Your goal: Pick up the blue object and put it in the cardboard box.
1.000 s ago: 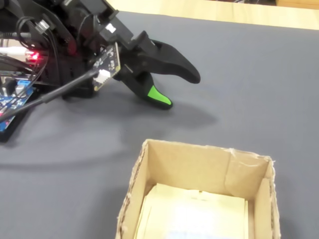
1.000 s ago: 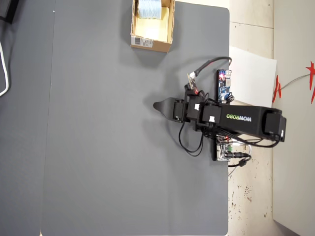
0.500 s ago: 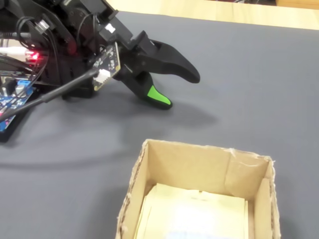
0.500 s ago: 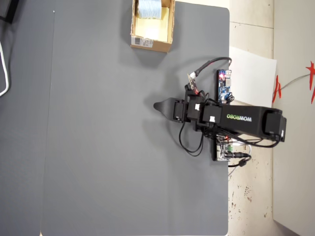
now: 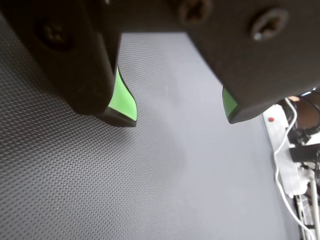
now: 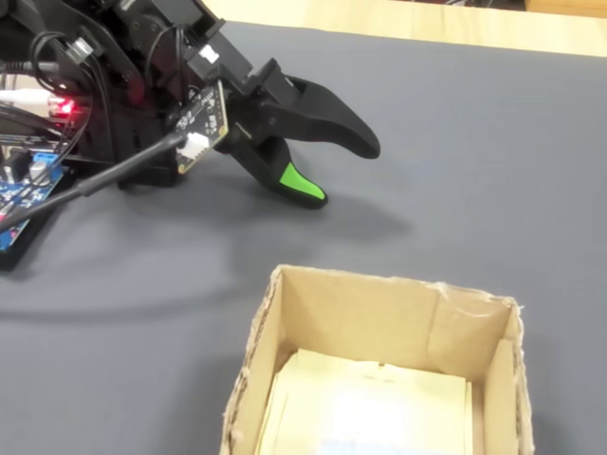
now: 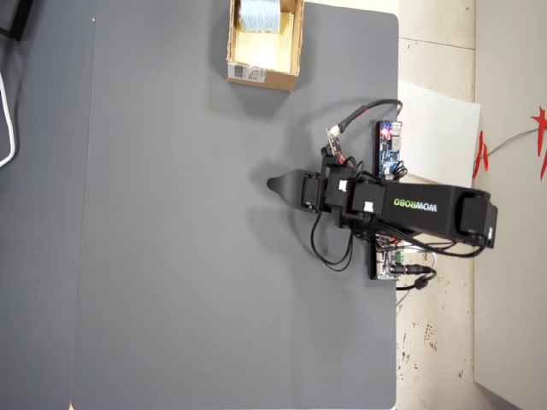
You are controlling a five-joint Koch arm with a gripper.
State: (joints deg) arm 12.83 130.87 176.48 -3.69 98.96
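Nothing is sitting between the fingers (image 5: 182,117), which are hanging wide apart above the bare grey desk (image 7: 171,256). Judging by this, the blue object (image 7: 259,14) is already lying inside the cardboard box (image 7: 296,51), well apart.

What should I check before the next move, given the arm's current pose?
1. Pale light-blue soft block inside small tan cardboard box: ok, overhead view shows it there.
2. Tool empty: ok, only the dark grey textured mat shows between the green pads.
3. Tool open: ok.
4. Tool clear of box: ok, well apart.
5. Block fully settled on the box floor: cannot tell.
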